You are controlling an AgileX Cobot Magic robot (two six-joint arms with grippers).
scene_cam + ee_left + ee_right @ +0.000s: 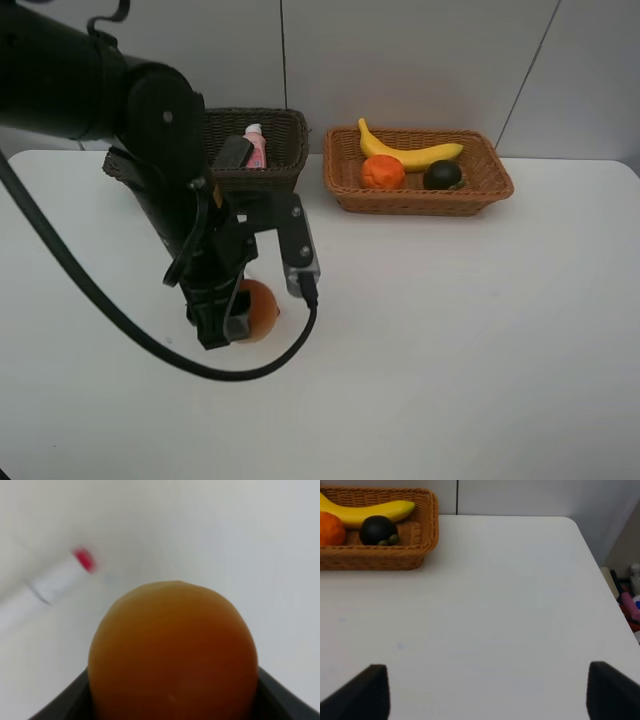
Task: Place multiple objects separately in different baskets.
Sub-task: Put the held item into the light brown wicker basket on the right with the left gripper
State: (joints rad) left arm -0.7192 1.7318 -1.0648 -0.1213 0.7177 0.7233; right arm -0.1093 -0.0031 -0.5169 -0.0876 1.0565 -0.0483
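Two woven wicker baskets (418, 190) beyond my left gripper (238, 312), which pinches one red-orange ball fruit (258, 309); three fruits fill the tan one, right gripper (485, 690) spread.

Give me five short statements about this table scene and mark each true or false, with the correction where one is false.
1. The banana lies in the light tan basket. True.
2. The left pincer is closed around the red-orange ball fruit. True.
3. The pink bottle lies loose on the white table. False: it is inside the dark brown basket.
4. The right pincer holds the dark green round fruit. False: its jaws stand wide open over bare table, and that fruit sits in the tan basket.
5. A white marker with a red end lies on the table beyond the held fruit. True.
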